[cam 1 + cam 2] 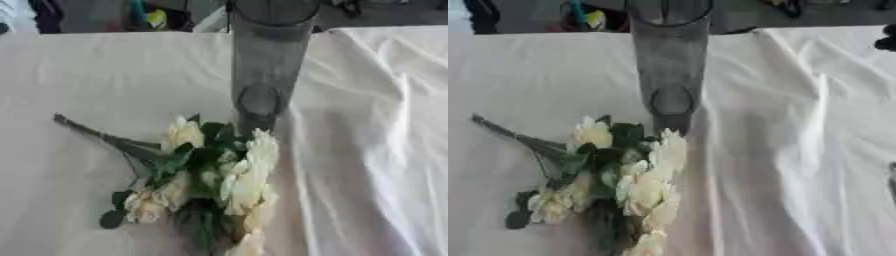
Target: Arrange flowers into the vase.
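Note:
A tall clear glass vase stands upright at the middle of the table, its rim at the top edge of the view. In front of it a bunch of cream-white flowers with dark green leaves lies flat on the white cloth. The blooms point toward me and touch the vase's foot. The thin green stems run away to the back left. Of my hands, only the right one's fingertips show, at the right edge of the right eye view.
A creased white tablecloth covers the table, with raised folds on the right. Dark clutter and a yellow object sit beyond the far edge. Black shapes show at the right edge of the right eye view.

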{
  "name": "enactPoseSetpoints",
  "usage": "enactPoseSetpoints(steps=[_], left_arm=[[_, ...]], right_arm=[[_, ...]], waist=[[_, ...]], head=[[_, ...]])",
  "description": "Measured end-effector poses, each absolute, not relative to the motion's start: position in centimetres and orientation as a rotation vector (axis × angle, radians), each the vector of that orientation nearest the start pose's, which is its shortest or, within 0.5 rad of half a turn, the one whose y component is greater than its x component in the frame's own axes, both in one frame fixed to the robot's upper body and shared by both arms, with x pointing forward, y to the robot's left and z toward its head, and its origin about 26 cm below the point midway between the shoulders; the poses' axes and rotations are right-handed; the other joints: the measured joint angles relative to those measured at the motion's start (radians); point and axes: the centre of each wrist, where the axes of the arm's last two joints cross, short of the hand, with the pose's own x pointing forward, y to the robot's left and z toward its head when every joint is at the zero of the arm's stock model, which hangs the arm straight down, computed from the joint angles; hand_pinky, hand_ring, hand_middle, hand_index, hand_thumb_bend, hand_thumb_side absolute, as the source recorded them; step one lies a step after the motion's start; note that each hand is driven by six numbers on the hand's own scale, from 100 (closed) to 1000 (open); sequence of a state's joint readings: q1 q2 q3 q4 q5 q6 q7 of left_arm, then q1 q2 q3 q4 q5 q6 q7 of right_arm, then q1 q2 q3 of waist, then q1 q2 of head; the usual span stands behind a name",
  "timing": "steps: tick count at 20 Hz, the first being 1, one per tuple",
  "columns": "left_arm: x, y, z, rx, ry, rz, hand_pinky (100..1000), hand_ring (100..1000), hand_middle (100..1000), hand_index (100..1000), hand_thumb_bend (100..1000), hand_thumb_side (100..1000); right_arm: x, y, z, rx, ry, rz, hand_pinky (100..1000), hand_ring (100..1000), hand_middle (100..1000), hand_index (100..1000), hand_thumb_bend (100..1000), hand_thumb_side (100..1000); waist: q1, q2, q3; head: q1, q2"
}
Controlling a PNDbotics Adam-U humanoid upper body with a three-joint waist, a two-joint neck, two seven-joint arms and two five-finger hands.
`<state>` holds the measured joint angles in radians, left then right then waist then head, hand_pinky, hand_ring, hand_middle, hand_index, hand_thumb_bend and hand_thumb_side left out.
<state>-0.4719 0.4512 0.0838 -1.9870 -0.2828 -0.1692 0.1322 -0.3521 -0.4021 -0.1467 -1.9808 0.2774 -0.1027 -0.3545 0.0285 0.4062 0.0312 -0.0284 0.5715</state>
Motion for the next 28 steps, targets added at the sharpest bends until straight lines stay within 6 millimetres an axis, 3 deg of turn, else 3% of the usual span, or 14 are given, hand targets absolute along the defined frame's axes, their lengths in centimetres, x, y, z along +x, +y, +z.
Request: enactPoseSetpoints(steps=[8, 16, 22, 28], left_arm=[[30.3, 29.2, 29.3, -1.142, 3.162, 1.082, 813, 913, 912, 1000, 100, 1000], [30.0, 30.0, 31.4, -1.42, 2.825, 1.687, 897, 967, 957, 1000, 131, 928], [31.8, 30.9, 32.4, -1.503, 2.572, 2.101, 911, 959, 944, 1000, 299, 875], [33.9, 31.7, 32.3, -1.567, 2.319, 2.363, 915, 943, 929, 1000, 476, 853]], right_arm=[[30.2, -30.3, 23.3, -0.815, -2.493, 0.092, 653, 572, 572, 768, 100, 1000], [30.3, -30.1, 23.2, -0.804, -2.491, 0.107, 653, 572, 572, 768, 100, 1000], [30.3, -30.0, 23.2, -0.792, -2.49, 0.122, 652, 571, 571, 768, 100, 1000], [30.3, -29.9, 23.2, -0.783, -2.49, 0.138, 652, 569, 570, 767, 100, 1000]], waist=[[0.0, -0.019, -0.006], [0.0, -0.032, -0.027], [0.004, -0.035, -0.041], [0.008, -0.035, -0.053]], head=[[0.02, 0.0], [0.038, -0.001], [0.053, -0.011], [0.062, -0.026]])
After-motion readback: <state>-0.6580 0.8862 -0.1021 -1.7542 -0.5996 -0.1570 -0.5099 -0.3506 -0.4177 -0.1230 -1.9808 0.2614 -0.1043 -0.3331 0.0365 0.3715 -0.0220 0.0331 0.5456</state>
